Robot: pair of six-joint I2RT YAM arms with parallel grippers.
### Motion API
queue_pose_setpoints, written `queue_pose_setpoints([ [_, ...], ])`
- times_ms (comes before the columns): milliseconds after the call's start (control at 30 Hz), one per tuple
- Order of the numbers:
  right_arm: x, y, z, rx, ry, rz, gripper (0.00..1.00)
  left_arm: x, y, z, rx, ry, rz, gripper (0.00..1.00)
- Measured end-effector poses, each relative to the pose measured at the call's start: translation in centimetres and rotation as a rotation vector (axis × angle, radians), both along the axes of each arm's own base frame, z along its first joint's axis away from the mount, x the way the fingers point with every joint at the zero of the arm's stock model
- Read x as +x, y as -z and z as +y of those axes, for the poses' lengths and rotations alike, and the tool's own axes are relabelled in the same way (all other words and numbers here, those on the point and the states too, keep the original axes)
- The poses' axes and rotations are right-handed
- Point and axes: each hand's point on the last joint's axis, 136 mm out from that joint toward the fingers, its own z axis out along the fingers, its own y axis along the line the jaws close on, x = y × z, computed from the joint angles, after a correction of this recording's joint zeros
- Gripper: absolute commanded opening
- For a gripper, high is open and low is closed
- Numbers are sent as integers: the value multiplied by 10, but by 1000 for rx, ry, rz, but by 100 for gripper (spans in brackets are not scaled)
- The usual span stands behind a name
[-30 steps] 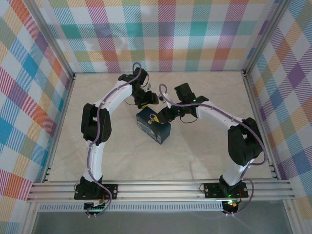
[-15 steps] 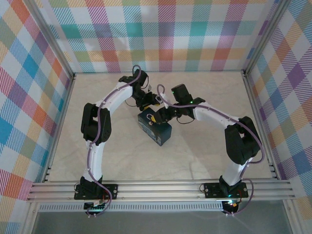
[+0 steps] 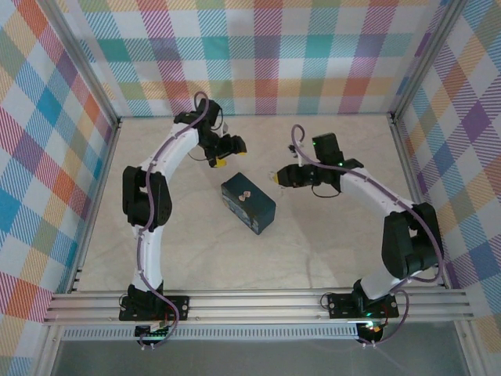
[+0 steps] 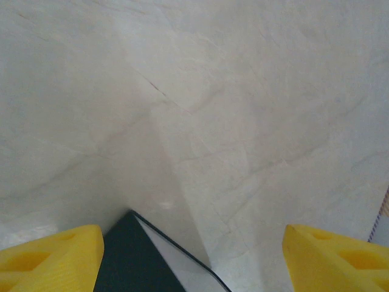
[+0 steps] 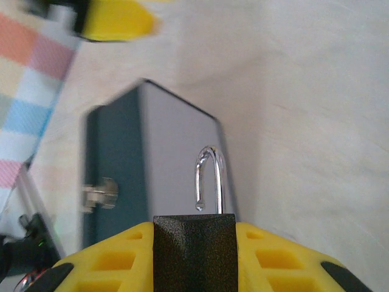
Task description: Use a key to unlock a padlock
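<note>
**Pulled Back From the Tin, Padlock Clamped**

Withdrawn from over the dark tin [image 3: 247, 205] to either side since a second ago. Clamped in the right hand [image 3: 277, 178]: the padlock [image 5: 194, 242], body half hidden by yellow fingers [image 5: 109, 261], shackle up, one end free. Spread wide over bare table [image 3: 329, 251] with the left hand [image 4: 193, 230], gripping nothing. Too small to name from above: a pale speck on the tin's lid.

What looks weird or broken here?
The padlock in the right claw: one end of its silver loop hangs free, so it is popped open, not broken. Nothing else looks out of place.
</note>
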Motion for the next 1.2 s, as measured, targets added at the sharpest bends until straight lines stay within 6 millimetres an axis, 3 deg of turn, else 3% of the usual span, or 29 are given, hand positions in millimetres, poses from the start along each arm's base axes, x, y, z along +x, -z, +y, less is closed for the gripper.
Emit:
queue_pose_setpoints([
  [167,-7,76,-53,-162,201,171,27,0,-10,22,24,-39,-25,77],
  [267,-18,113,-66,-228,247,259,31,-7,-22,27,28,-48,-45,77],
  [333,-24,126,-69,-244,260,294,41,-12,-32,29,25,-48,-59,78],
  [467,-20,127,-73,-266,293,284,53,-18,-48,32,24,-50,-94,77],
  [533,-20,121,-75,-270,296,269,64,-20,-52,34,32,-51,-106,78],
  [567,-21,115,-76,-271,289,251,65,-21,-53,35,32,-51,-107,78],
  [667,-18,77,-73,-241,264,146,64,-25,-53,37,41,-50,-108,78],
  [733,-12,42,-63,-203,227,55,66,-26,-50,38,50,-49,-104,78],
  [833,-11,-3,-31,-154,121,-74,73,-28,-44,41,65,-51,-91,78],
  [900,-22,-20,-1,-132,23,-132,79,-29,-40,43,69,-55,-84,78],
  [967,-39,-29,27,-117,-77,-162,100,-32,-37,44,72,-56,-74,78],
  [1067,-61,-31,59,-127,-199,-187,100,-35,-36,45,73,-56,-67,78],
  [1200,-64,-24,84,-199,-266,-209,100,-36,-40,45,70,-56,-77,78],
])
